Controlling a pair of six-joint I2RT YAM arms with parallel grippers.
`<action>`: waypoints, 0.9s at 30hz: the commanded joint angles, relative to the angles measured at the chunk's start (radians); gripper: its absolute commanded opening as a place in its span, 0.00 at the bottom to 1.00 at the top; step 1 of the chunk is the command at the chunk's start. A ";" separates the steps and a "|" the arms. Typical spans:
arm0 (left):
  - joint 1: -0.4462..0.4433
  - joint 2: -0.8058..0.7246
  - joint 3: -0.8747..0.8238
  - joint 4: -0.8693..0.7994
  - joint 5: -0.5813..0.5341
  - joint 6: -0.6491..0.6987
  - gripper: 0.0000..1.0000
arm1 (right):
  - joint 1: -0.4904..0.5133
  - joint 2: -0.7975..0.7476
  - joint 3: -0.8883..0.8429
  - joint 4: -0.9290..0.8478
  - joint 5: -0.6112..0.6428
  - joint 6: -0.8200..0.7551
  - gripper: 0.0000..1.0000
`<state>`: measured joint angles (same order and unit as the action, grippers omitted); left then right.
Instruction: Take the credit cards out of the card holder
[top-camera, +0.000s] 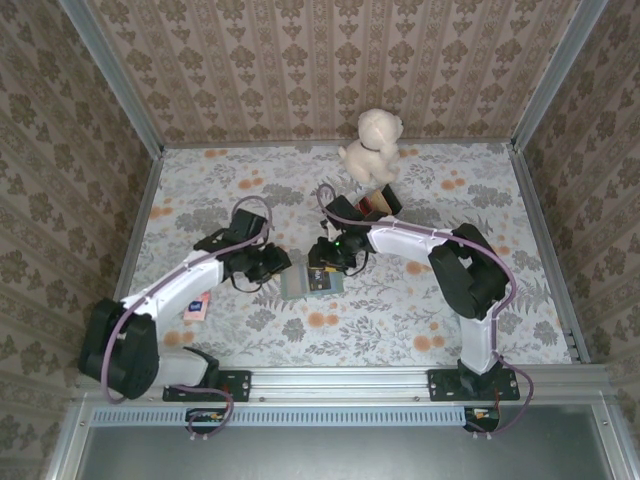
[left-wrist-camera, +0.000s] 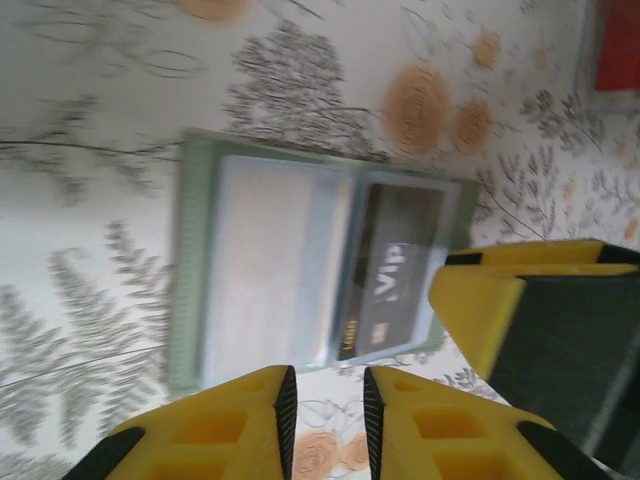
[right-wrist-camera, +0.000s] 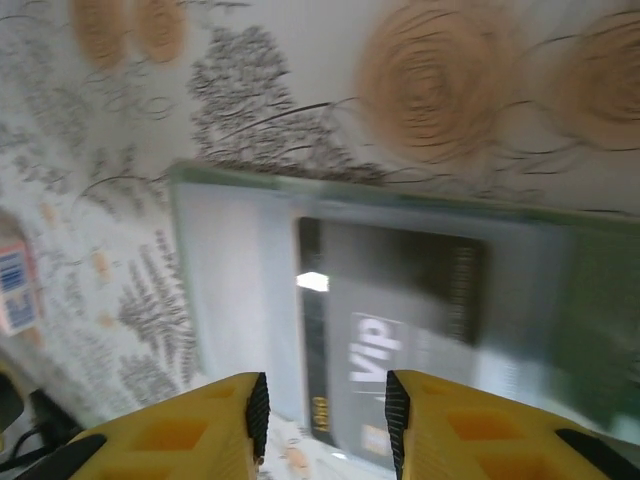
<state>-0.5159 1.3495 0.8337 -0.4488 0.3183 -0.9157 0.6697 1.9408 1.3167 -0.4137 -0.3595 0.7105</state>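
The card holder (top-camera: 303, 283) lies opened flat on the floral table between my two grippers. Its sage-green rim (left-wrist-camera: 186, 290) frames a light blue inner panel (left-wrist-camera: 265, 265). A dark credit card marked VIP (left-wrist-camera: 397, 280) sits in its right half, also clear from the right wrist (right-wrist-camera: 405, 325). My left gripper (left-wrist-camera: 325, 420) hovers just off the holder's near edge, jaws a narrow gap apart with nothing between them. My right gripper (right-wrist-camera: 325, 415) stands open above the card's lower end, not touching it; one of its yellow fingers (left-wrist-camera: 500, 310) shows beside the holder.
A small white-and-pink card (top-camera: 197, 307) lies loose by the left arm. A plush dog (top-camera: 372, 145) stands at the back, with a red-yellow-black striped block (top-camera: 378, 203) in front of it. Patterned walls close in the table on three sides.
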 joint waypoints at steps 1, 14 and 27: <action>-0.022 0.062 0.031 0.061 0.064 0.021 0.26 | -0.001 -0.034 -0.019 -0.092 0.119 -0.032 0.39; -0.032 0.196 -0.003 0.194 0.123 -0.009 0.24 | -0.001 0.021 0.019 -0.094 0.074 -0.043 0.35; -0.015 0.298 0.033 0.188 0.153 0.051 0.24 | -0.002 0.078 0.093 -0.118 0.052 -0.072 0.34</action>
<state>-0.5407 1.6249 0.8413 -0.2630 0.4419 -0.8967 0.6689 1.9949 1.3819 -0.4915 -0.2993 0.6571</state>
